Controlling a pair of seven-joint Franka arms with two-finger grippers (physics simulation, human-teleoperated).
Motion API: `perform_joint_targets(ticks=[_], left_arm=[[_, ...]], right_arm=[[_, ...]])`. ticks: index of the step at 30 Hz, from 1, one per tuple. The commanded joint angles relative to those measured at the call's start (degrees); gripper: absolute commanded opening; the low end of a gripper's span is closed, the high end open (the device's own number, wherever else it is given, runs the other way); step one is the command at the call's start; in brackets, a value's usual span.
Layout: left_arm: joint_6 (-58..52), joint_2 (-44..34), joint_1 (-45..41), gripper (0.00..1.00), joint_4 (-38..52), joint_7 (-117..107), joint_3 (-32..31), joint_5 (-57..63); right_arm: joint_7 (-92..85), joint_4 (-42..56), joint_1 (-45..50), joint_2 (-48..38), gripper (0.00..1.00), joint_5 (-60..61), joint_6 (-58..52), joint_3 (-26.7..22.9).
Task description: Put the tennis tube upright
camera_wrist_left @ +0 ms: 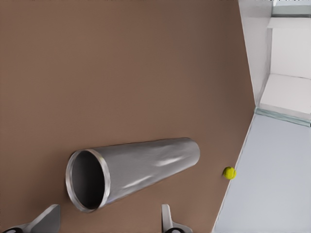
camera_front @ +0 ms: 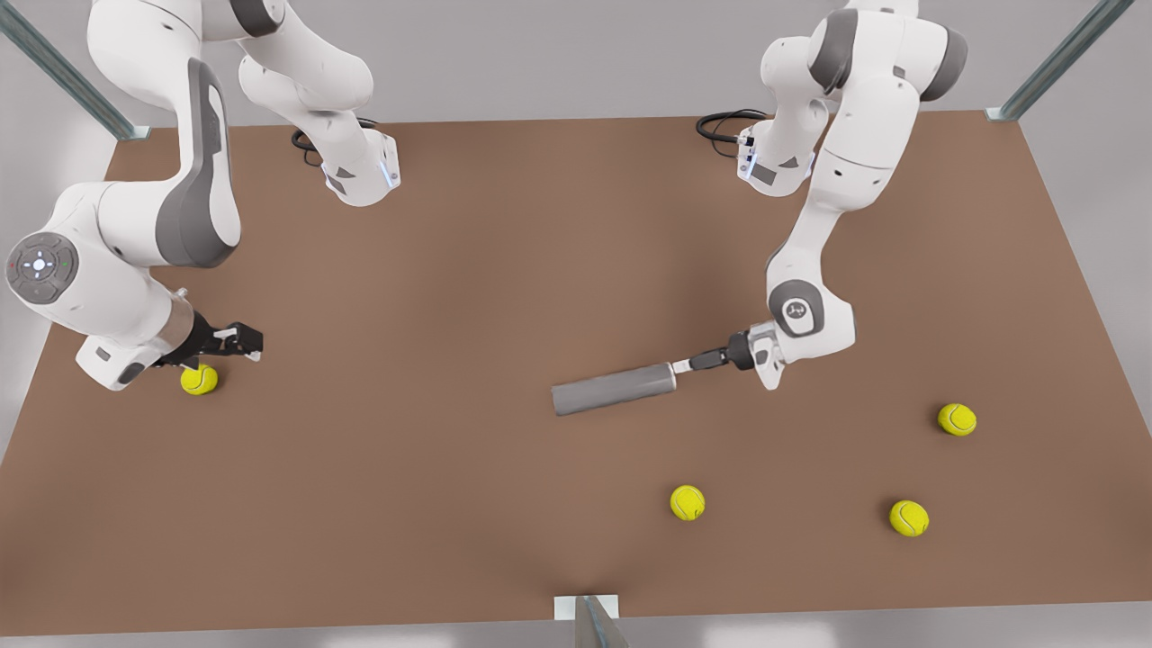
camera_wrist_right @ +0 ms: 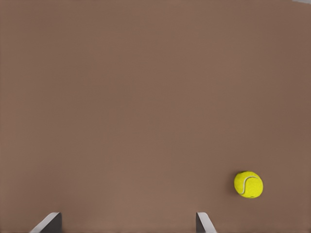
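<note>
Lying flat on the table, the tennis tube is lined up with its rimmed open mouth just ahead of the left gripper, fingers spread, empty, for an end grab; the right gripper waits open, empty, ball beside it

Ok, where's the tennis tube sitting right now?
The tennis tube lies on its side near the middle of the table, its open rimmed end right in front of the open left gripper.
</note>
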Motion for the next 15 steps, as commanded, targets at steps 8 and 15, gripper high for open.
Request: perform_joint_targets(ticks=[8, 15], left_arm=[[0.0, 4.0, -0.6, 0.99, 3.9, 1.4, -0.1, -2.8], [-0.1, 5.5, -1.0, 0.99, 5.5, 2.5, -0.6, -2.7]], right_arm=[[-0.3, 0.1, -0.6, 0.3, 1.0, 0.0, 0.5, -0.2], [-0.2, -0.1, -0.7, 0.5, 1.0, 0.0, 0.5, -0.2]])
